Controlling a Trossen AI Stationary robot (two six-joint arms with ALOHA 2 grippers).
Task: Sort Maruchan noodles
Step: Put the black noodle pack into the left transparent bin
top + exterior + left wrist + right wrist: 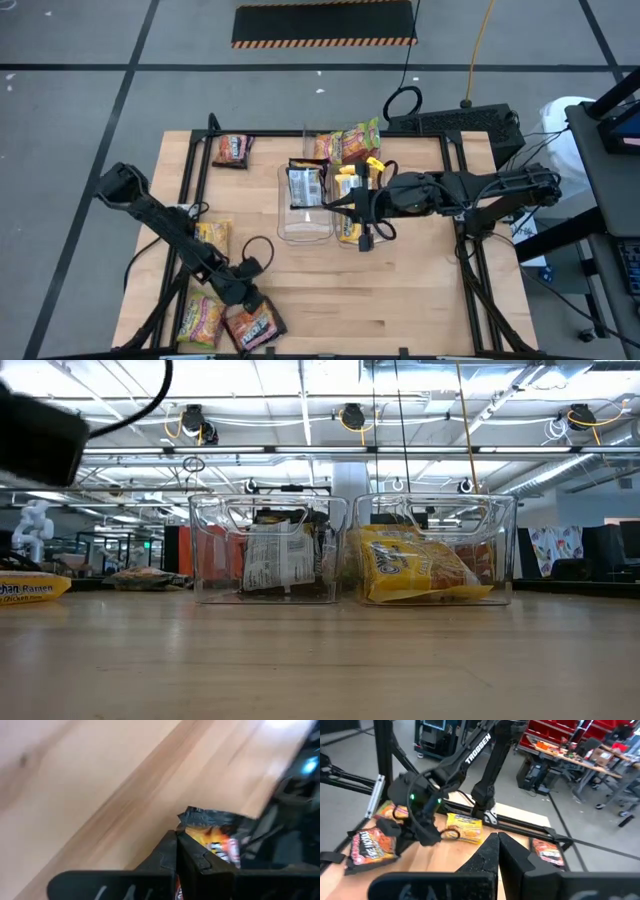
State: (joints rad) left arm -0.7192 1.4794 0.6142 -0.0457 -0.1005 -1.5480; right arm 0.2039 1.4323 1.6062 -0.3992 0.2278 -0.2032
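Observation:
My left gripper [247, 298] is near the table's front left, shut on a dark brown and orange Maruchan noodle packet [258, 325]; the right wrist view shows the same packet [367, 847]. A pink-green packet [200, 320] lies flat beside it, and a yellow one [213, 236] lies farther back. Another brown packet [232, 150] lies at the far left. Two clear bins stand mid-table: the left bin [268, 550] holds brown packets, the right bin [435, 550] holds yellow ones. My right gripper [497, 840] hovers shut above the bins with nothing in it. My left gripper pinches the brown packet between its two fingers near one crimped end [200, 816], which sticks out past the fingertips. The fingers slant down from the table's left. The held end [387, 832] is raised and the packet tilts down from it; I cannot tell whether its low end touches the table.
Pink-green packets [350, 145] lie behind the bins at the far edge. Bare wood stretches across the near right of the table [400, 300]. A black cable loop [258, 250] lies near my left arm. Black frame rails run along both side edges.

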